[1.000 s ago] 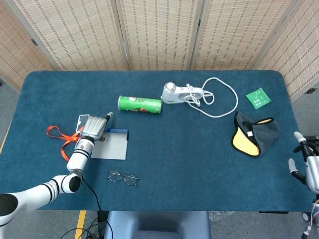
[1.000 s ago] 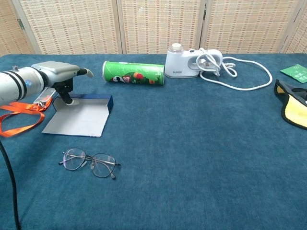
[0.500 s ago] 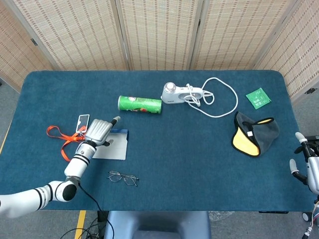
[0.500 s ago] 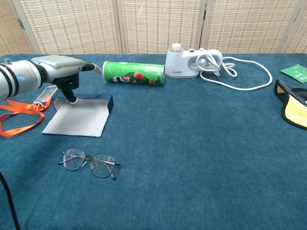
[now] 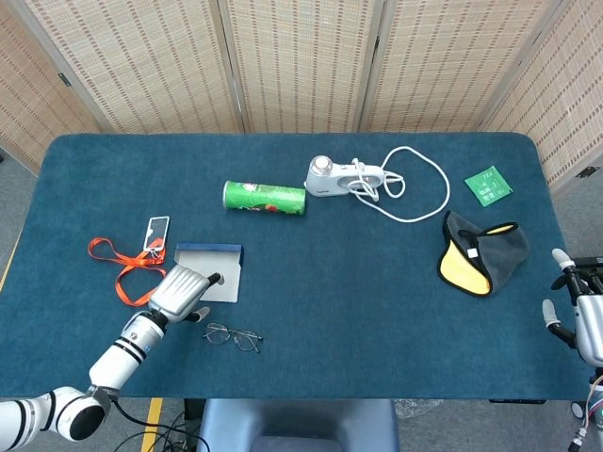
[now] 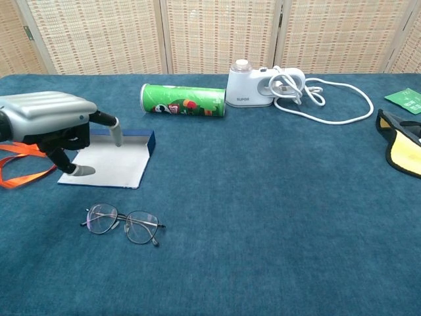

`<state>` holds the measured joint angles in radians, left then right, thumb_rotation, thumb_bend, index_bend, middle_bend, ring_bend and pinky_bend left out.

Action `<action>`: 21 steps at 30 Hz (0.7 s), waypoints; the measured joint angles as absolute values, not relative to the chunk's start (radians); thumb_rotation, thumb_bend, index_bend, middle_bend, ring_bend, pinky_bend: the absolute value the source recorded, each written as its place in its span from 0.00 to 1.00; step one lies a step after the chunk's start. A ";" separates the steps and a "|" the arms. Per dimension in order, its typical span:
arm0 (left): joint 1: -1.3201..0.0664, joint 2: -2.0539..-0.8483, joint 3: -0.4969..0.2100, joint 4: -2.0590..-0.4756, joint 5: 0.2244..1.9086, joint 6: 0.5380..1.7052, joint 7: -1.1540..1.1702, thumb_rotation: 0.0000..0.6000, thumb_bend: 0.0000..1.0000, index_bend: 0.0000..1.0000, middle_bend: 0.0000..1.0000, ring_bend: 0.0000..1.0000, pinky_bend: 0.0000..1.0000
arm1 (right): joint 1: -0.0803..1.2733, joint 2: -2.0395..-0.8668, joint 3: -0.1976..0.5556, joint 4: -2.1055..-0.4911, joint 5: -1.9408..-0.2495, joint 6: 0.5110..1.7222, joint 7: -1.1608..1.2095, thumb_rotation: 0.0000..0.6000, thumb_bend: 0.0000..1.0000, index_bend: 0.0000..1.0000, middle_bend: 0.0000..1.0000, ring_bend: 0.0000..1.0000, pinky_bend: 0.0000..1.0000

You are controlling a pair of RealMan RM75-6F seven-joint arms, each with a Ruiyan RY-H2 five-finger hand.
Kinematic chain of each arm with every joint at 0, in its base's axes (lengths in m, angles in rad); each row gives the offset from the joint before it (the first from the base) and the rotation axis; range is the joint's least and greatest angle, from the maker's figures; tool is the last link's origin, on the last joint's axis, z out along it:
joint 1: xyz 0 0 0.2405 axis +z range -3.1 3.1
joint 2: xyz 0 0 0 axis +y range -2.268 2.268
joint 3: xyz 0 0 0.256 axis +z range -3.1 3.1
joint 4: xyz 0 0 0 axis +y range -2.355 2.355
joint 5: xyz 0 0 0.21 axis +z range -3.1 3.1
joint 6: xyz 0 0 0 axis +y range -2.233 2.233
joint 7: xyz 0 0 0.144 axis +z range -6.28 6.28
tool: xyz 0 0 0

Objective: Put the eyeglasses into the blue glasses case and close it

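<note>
Pulling back from the far end of the open blue glasses case [image 6: 108, 163], the left hand [image 5: 181, 291] has come toward the robot and now hangs over the case's near edge, its fingers [image 6: 116, 130] loosely curled downward and holding nothing. The eyeglasses [image 6: 123, 224] lie on the table [image 5: 377, 282] just below and slightly to the right of those fingertips, near them but untouched, with the lenses facing up. With the case lying flat and open beneath the fingers, this shift reads as the end of preparing the case and the start of reaching for the eyeglasses; nothing has been packed yet. An orange lanyard [image 5: 111, 259] trails beyond the fingers on the outer side. The right hand [image 5: 581, 320] waits at the table's opposite edge, fingers apart and empty.
</note>
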<state>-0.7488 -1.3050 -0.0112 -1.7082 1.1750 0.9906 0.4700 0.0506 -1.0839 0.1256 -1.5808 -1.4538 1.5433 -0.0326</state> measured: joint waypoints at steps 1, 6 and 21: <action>-0.745 -1.304 -0.006 -1.719 1.181 0.993 0.473 1.00 0.32 0.36 0.99 1.00 1.00 | 0.050 -1.084 0.126 -1.580 -1.452 1.543 -0.033 1.00 0.46 0.09 0.46 0.33 0.24; -0.729 -1.329 0.027 -1.755 1.232 0.996 0.495 1.00 0.32 0.35 0.99 1.00 1.00 | 0.047 -1.085 0.124 -1.577 -1.448 1.543 -0.030 1.00 0.46 0.09 0.46 0.33 0.24; -0.726 -1.441 0.034 -1.720 1.223 0.950 0.525 1.00 0.32 0.39 0.99 1.00 1.00 | 0.044 -1.085 0.121 -1.568 -1.447 1.542 -0.020 1.00 0.46 0.09 0.46 0.33 0.24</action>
